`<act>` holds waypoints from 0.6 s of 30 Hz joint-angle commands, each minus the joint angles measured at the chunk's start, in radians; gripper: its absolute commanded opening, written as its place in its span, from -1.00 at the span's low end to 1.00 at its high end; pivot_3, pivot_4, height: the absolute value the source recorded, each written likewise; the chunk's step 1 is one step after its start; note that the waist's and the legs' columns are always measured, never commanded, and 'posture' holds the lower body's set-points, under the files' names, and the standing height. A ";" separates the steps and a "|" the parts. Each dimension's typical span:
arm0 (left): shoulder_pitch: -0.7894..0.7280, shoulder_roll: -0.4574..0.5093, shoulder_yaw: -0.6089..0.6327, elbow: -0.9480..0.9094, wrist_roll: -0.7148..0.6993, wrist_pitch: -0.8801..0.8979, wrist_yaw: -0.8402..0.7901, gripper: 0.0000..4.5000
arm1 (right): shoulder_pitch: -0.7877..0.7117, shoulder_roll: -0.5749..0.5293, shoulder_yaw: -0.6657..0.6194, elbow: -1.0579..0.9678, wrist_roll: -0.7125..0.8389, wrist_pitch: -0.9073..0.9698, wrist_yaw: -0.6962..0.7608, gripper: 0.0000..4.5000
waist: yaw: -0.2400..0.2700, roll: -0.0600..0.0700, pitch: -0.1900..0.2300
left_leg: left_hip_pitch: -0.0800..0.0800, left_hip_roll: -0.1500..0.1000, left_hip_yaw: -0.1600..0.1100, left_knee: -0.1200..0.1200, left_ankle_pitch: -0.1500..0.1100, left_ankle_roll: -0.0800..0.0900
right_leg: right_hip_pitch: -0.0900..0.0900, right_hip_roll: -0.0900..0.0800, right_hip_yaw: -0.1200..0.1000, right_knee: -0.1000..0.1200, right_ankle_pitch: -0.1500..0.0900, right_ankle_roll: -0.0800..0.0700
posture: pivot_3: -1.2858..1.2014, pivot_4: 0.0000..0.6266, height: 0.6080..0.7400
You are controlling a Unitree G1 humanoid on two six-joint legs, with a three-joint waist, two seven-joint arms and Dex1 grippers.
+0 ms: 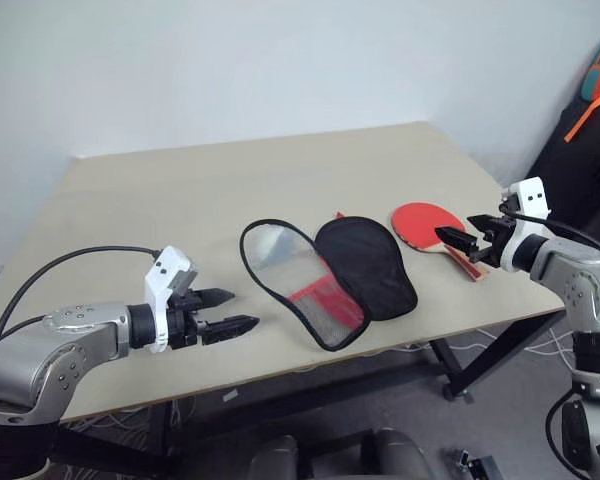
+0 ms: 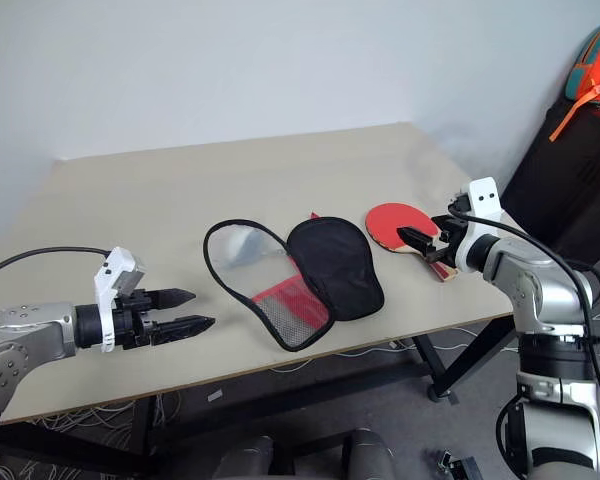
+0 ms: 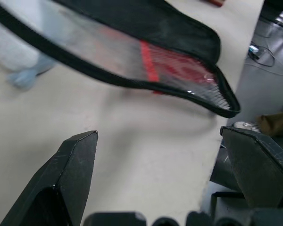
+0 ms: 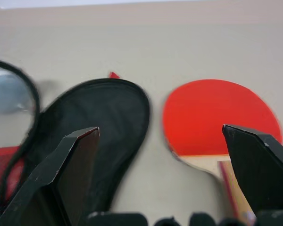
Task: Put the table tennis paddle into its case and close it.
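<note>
The table tennis paddle (image 1: pixel 421 222) lies flat, red face up, near the table's right edge, its wooden handle (image 4: pixel 236 188) pointing toward the front right. The case (image 1: pixel 325 277) lies unzipped and spread in two halves at the table's middle: a clear mesh half with red inside (image 1: pixel 295 280) on the left, a black half (image 1: pixel 368 264) on the right. My right gripper (image 1: pixel 461 243) hovers open just over the paddle's handle, holding nothing. My left gripper (image 1: pixel 230 312) stands open above the front of the table, left of the case and apart from it.
The beige table (image 1: pixel 180 200) has bare room at the back and left. Its front edge (image 3: pixel 217 141) runs close to the case's mesh half. A dark bag with orange straps (image 1: pixel 595 100) stands off the table at the far right.
</note>
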State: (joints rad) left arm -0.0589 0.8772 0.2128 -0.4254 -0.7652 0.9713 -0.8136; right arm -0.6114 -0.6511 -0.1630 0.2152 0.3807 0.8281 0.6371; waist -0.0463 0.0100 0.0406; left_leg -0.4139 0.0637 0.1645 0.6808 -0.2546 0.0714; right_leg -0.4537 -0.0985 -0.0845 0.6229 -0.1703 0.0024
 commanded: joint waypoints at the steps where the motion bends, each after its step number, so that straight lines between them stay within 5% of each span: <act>1: -0.004 -0.009 0.003 -0.048 -0.023 0.010 0.016 0.96 | -0.088 -0.034 0.003 0.166 -0.038 -0.040 0.022 1.00 | 0.001 0.000 0.000 | 0.000 -0.001 0.000 0.000 0.000 0.000 | 0.000 0.000 0.000 0.000 0.000 0.000 | 0.03 -1.00 0.75; 8: 0.005 -0.062 -0.040 -0.079 -0.033 0.032 0.038 0.96 | -0.266 -0.035 0.128 0.652 -0.205 -0.252 0.086 1.00 | -0.001 -0.001 0.000 | 0.001 -0.004 0.000 0.001 0.000 0.000 | 0.002 0.002 0.000 0.000 0.000 0.000 | 0.03 -1.00 0.75; 18: 0.039 -0.103 -0.076 -0.091 -0.017 0.009 0.068 0.96 | -0.382 0.026 0.170 0.912 -0.292 -0.412 0.197 1.00 | -0.006 -0.001 0.000 | 0.002 -0.001 0.000 0.002 0.001 -0.001 | 0.003 0.009 0.004 0.000 0.001 0.000 | 0.03 -1.00 0.75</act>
State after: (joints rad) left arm -0.0109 0.7749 0.1332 -0.4803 -0.7841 1.0001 -0.7508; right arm -0.9441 -0.6195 0.0141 1.1285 0.1022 0.4509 0.8225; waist -0.0521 0.0095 0.0408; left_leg -0.4122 0.0626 0.1648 0.6829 -0.2538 0.0701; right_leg -0.4510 -0.0894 -0.0802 0.6226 -0.1699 0.0024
